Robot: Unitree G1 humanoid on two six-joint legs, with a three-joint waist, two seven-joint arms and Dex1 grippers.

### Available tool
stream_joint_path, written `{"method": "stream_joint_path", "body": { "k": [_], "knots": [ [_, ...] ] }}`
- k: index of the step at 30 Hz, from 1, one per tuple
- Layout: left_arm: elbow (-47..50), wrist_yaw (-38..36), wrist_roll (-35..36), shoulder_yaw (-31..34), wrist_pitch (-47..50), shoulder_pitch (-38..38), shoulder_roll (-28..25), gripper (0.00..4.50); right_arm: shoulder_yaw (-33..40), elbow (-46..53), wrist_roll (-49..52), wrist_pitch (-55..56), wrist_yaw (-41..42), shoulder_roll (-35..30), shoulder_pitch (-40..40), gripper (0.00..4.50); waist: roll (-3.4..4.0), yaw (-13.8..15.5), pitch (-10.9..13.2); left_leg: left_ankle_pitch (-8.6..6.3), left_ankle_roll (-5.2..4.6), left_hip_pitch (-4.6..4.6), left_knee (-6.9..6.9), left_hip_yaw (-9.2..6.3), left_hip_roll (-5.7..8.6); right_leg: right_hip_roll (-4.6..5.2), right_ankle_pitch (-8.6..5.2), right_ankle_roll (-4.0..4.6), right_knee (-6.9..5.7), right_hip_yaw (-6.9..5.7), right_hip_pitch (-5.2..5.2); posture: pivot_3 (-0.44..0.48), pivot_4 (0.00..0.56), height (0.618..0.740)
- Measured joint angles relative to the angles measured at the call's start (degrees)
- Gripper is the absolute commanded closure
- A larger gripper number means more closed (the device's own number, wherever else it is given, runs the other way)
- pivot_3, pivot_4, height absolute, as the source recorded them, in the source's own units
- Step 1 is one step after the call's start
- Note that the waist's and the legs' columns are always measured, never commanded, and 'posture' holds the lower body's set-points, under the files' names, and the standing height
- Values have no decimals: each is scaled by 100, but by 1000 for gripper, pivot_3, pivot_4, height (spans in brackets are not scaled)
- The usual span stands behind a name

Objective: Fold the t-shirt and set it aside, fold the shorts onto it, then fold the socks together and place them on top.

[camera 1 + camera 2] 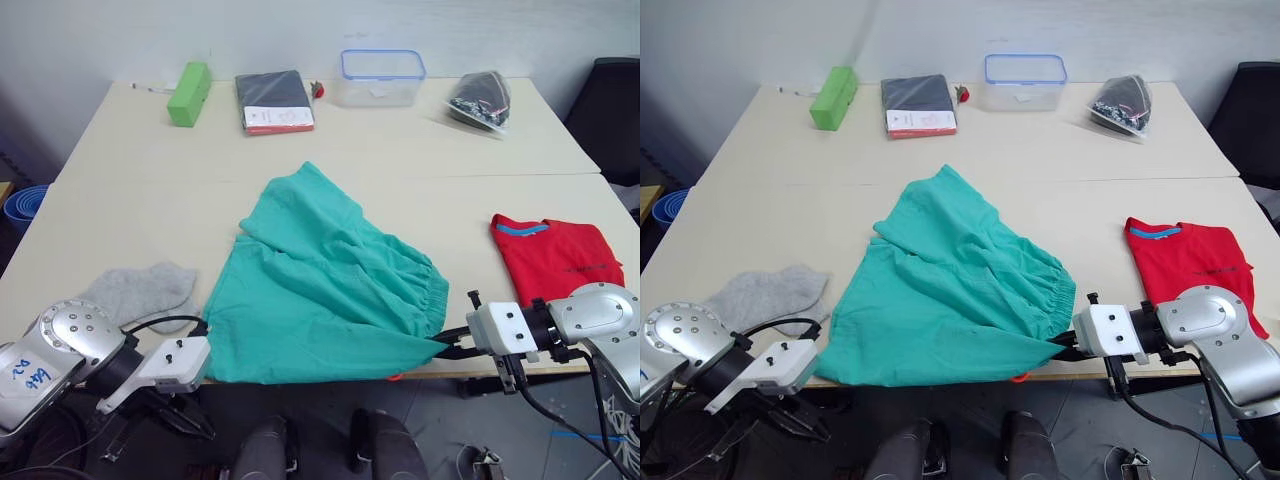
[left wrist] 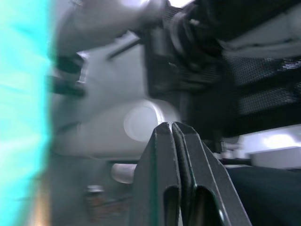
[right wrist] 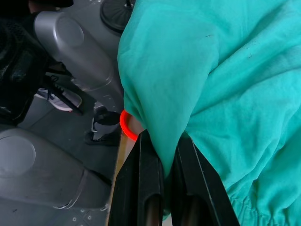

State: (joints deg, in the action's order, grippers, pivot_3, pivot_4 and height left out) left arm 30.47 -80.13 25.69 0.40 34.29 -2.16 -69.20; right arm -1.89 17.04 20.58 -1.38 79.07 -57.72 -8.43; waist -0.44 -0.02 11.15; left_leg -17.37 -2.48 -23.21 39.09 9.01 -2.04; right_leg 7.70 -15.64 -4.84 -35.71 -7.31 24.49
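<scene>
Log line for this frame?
step: fold shorts | right gripper: pinching shorts corner | left gripper: shut, empty | t-shirt: folded aside | socks: untouched

Silver round wrist housings w/ screws showing, white gripper blocks, black fingers (image 3: 150,188), black cables trailing, blue scribbles on left housing.

Teal shorts (image 1: 320,290) rumpled mid-table; folded red t-shirt (image 1: 555,258) right; grey socks (image 1: 140,292) left.
</scene>
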Motion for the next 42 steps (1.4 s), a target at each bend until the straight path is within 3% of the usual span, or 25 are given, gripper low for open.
{"method": "stream_joint_path", "body": {
  "k": [4,9,13,20,28,42],
  "knots": [
    [-439,505,-342,-83,-488,-439,521,3528,-13,-172,-159,46,-139,132,-201,4500,-1,-2,0,1,3,-2,0,3,0,-7,0,0,-4,-6,3,0,150,740],
    [-395,283,-16,142,-548,-163,490,2025,-13,-176,-232,38,-248,166,-174,4500,0,-27,0,-6,9,-1,0,16,-11,-12,-2,3,-6,-14,10,0,150,740],
    [-393,451,-219,180,-809,-57,493,868,-12,-157,-234,-18,-364,193,-130,4500,-1,-16,0,-5,9,2,0,16,-11,-9,-2,3,-4,-14,7,0,150,740],
    [-748,1009,-1148,53,-1874,31,752,868,112,-29,295,-778,-494,204,-83,4500,0,-7,0,-7,9,1,0,12,-15,-3,-2,5,-5,4,9,0,150,740],
    [-876,996,-1232,39,-2087,120,800,868,496,-1,1323,-2265,-659,204,-463,4500,0,-17,0,-12,13,1,0,11,-22,-3,-5,11,-5,6,9,0,150,740],
    [-806,1110,-1659,-54,-2518,529,795,868,496,72,1457,-2645,-756,232,-473,4500,1,-13,0,-20,20,1,-1,12,-22,-4,-5,11,-3,7,10,0,150,740]
  ]
}}
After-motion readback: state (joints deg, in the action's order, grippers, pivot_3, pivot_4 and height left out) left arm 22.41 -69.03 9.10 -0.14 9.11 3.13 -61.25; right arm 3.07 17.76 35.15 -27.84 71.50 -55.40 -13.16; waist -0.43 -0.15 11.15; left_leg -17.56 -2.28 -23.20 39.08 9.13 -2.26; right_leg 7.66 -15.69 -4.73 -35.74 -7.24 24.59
